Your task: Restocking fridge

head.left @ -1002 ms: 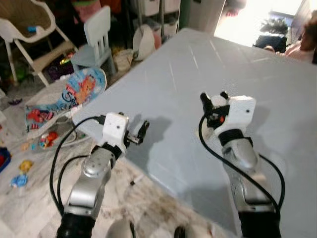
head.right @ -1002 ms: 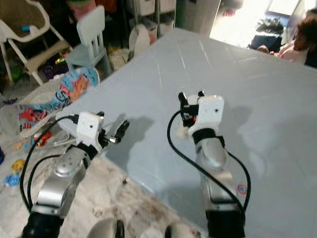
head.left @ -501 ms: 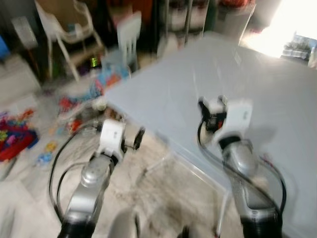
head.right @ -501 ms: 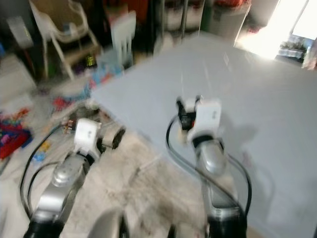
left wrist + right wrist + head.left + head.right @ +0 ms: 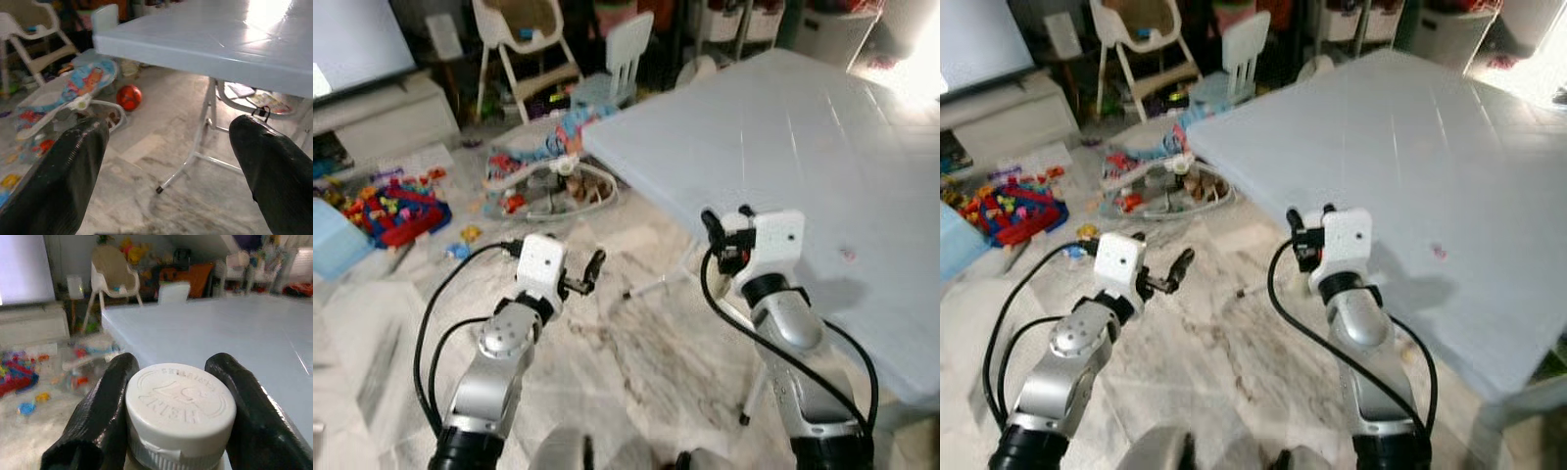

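Observation:
My right gripper [image 5: 174, 364] is shut on a bottle with a white ribbed screw cap [image 5: 180, 404]; a black finger [image 5: 105, 406] presses on each side of the cap. In the head views this gripper [image 5: 726, 219] is raised beside the near corner of a pale blue-grey folding table [image 5: 822, 147]. My left gripper [image 5: 168, 147] stands open with nothing between its fingers [image 5: 73, 171]. It hangs over the marble floor to the left of the table [image 5: 1173, 268].
The table's white metal legs [image 5: 203, 142] stand close ahead. A baby bouncer [image 5: 548, 176], a red ball [image 5: 129, 97], coloured blocks [image 5: 396, 201] and small toys litter the floor to the left. A high chair [image 5: 524, 29], a small white chair [image 5: 626, 49] and a low TV stand [image 5: 372, 108] line the back.
The camera has swung left and blurred on the way, so more floor and toys show and the table sits further right. Both arms have swung with it; the bottle stays held.

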Controlling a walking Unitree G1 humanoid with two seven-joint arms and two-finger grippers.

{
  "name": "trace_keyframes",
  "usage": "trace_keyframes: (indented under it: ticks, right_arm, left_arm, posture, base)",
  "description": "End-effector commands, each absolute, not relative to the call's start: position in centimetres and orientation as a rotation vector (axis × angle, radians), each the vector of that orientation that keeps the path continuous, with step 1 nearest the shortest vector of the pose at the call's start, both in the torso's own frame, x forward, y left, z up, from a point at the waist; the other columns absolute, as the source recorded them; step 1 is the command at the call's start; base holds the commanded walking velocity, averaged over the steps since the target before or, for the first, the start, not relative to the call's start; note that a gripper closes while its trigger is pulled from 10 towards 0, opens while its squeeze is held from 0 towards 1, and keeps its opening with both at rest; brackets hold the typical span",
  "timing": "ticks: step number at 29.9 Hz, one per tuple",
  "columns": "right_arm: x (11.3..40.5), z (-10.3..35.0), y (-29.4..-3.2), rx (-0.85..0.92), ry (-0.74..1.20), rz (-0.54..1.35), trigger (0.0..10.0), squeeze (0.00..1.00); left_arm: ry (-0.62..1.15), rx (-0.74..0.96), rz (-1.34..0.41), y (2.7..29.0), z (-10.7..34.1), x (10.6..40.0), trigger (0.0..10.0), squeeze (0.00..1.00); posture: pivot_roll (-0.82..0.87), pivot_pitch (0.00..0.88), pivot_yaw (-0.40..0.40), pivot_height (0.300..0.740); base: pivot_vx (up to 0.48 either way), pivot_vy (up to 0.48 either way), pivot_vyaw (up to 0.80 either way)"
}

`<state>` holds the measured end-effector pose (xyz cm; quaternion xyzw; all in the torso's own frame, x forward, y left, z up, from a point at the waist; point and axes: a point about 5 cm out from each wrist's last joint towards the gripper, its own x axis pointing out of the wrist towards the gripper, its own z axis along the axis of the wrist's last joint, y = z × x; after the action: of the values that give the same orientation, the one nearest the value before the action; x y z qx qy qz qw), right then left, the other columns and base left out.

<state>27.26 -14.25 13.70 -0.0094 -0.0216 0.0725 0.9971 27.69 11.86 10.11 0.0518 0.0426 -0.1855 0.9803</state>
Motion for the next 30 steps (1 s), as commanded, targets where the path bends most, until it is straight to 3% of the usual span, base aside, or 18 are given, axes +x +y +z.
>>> trace_keyframes:
  ticks: [1, 9, 27, 30]
  right_arm:
    - [27.5, 15.1, -13.6, -0.019, -0.105, 0.174, 10.0, 0.00]
    - [27.5, 15.0, -13.2, -0.024, -0.103, 0.200, 10.0, 0.00]
    - [28.4, 15.2, -12.9, -0.029, -0.120, 0.221, 10.0, 0.00]
    - [28.3, 15.0, -12.7, -0.040, -0.120, 0.238, 10.0, 0.00]
  left_arm:
    - [0.082, 0.111, -0.367, 12.2, 10.2, 27.7, 10.0, 0.00]
    - [0.082, 0.118, -0.371, 12.1, 9.9, 27.6, 10.0, 0.00]
    - [0.056, 0.154, -0.257, 13.5, 10.3, 28.7, 10.0, 0.00]
    - [0.085, 0.148, -0.211, 14.8, 9.7, 28.7, 10.0, 0.00]
  posture:
    - [0.04, 0.000, -0.007, 0.740]
    - [0.04, 0.000, -0.010, 0.740]
    - [0.06, 0.000, -0.014, 0.740]
    - [0.05, 0.000, -0.011, 0.740]
  base:
    - [-0.307, 0.000, 0.80]
    - [-0.295, 0.000, 0.80]
    - [0.000, 0.000, 0.80]
    - [0.000, 0.000, 0.80]
